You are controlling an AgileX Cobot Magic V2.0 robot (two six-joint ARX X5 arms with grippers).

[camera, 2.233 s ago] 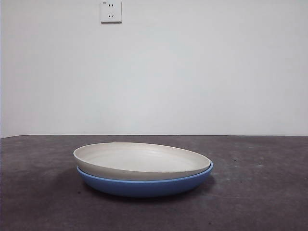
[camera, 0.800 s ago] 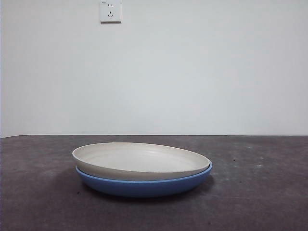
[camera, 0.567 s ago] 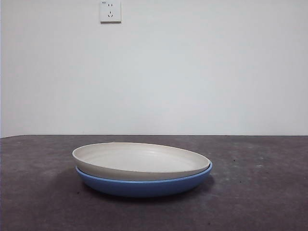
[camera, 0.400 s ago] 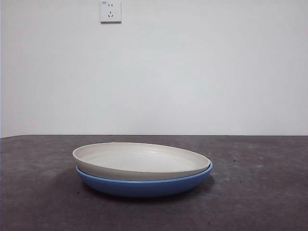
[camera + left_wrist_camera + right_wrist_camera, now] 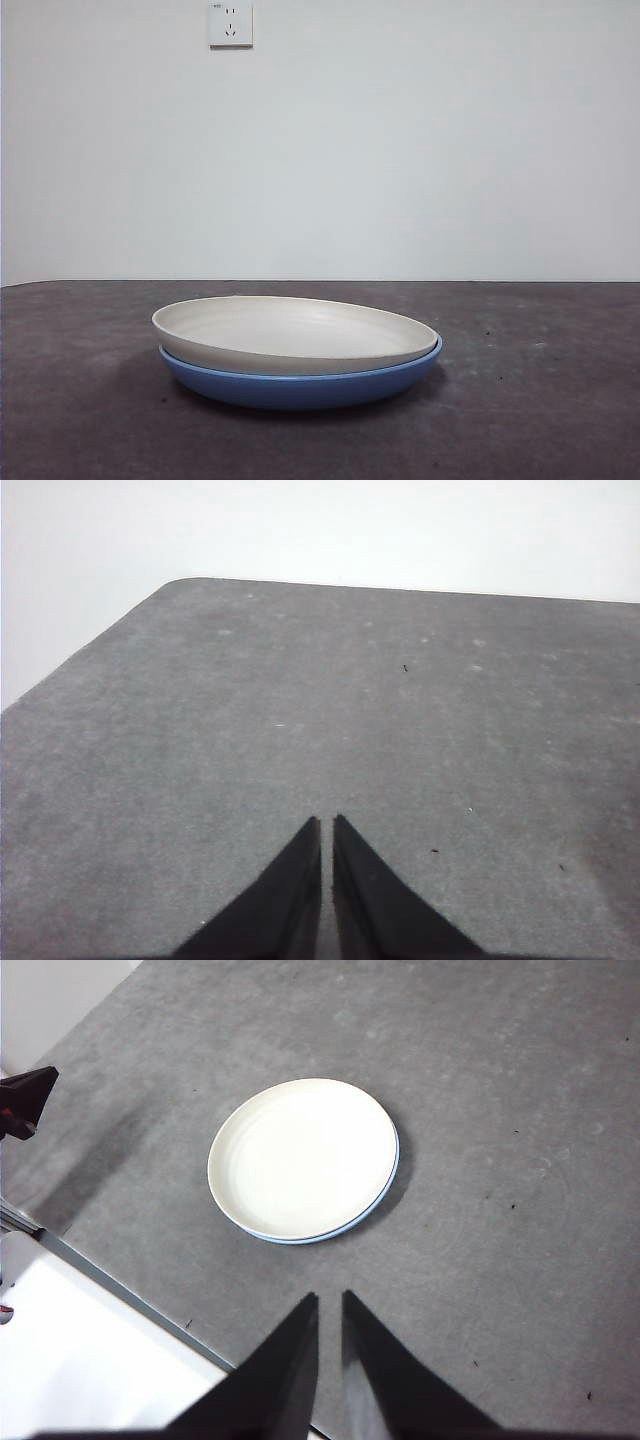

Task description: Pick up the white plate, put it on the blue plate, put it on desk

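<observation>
Your white plate point(image 5: 290, 334) is sitting nested inside the blue plate point(image 5: 300, 385), and the pair rests on the table point(image 5: 540, 400) roughly in the middle of the front view. The white one isn't perfectly centered — it's shifted a bit so more of the blue rim shows on one side, and in the front view it looks slightly tilted, higher on the left. From the right wrist view you only get a thin blue crescent point(image 5: 385, 1185) peeking out along one edge of the white plate point(image 5: 302, 1157).

Neither arm is touching anything. Your right gripper point(image 5: 328, 1305) hangs high above the table, well apart from the plates, with its jaws close together — just a narrow slit between them, nothing in it. Your left gripper point(image 5: 327, 828) is over a bare stretch of table point(image 5: 300, 700) with no plates in its view, jaws likewise nearly together and holding nothing.

Up on the wall behind there's a white socket point(image 5: 230, 24). A few tiny dark specks dot the table surface.
</observation>
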